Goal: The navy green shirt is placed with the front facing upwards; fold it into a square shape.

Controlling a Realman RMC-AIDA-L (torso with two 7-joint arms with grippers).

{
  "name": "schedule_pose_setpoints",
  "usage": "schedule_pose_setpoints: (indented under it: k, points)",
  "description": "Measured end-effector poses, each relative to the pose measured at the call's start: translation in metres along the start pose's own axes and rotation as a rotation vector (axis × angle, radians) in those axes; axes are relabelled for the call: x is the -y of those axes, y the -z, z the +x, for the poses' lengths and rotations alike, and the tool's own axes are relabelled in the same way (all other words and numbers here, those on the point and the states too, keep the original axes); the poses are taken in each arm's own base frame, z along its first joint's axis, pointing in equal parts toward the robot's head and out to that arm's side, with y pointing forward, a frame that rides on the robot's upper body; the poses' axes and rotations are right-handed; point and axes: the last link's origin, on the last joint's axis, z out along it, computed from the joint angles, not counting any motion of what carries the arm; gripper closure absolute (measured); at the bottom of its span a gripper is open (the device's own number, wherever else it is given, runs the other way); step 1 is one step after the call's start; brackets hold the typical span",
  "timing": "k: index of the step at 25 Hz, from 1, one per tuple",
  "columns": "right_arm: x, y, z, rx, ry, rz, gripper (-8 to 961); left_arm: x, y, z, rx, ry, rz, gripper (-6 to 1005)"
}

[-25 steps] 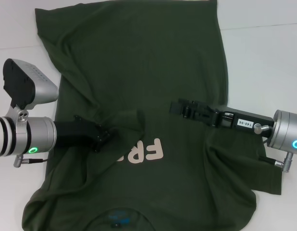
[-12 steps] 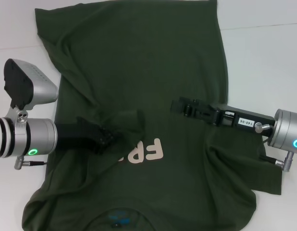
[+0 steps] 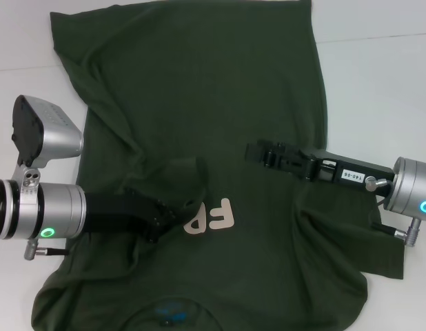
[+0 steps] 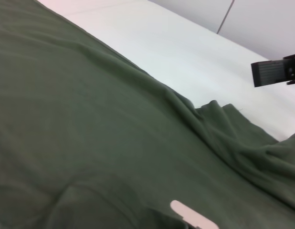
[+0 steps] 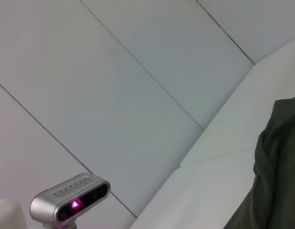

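Observation:
The navy green shirt [image 3: 199, 89] lies spread on the white table, chest up, collar nearest me. Its pale lettering [image 3: 216, 217] is partly covered. A flap of its fabric [image 3: 189, 172] is folded in over the chest, and the sleeve on my right [image 3: 351, 241] sticks outward. My left gripper [image 3: 163, 219] sits low on the shirt at the lettering's edge, dark against the cloth. The left wrist view shows the shirt [image 4: 90, 133] close up, with a bit of lettering [image 4: 193, 218]. My right gripper [image 3: 258, 153] hovers over the shirt's middle with nothing seen in it.
White table [image 3: 378, 76] shows bare to the right of the shirt and at the far left [image 3: 20, 41]. The right wrist view faces pale wall panels [image 5: 138, 71] and shows the left arm's wrist camera [image 5: 71, 200] and a shirt edge [image 5: 276, 157].
My left gripper has slid right and toward me over the shirt, covering more of the lettering. The right arm has barely moved.

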Motion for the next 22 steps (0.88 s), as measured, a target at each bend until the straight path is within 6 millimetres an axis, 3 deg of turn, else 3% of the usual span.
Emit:
schedule_pose_setpoints:
  k: [16, 22]
  points:
    - [-0.001, -0.001, 0.001, 0.0, 0.0, -0.004, 207, -0.02, -0.007, -0.005, -0.008, 0.059, -0.137, 929]
    - [-0.001, 0.0, 0.001, 0.0, -0.001, -0.006, 207, -0.021, -0.007, -0.003, -0.018, 0.073, -0.144, 818]
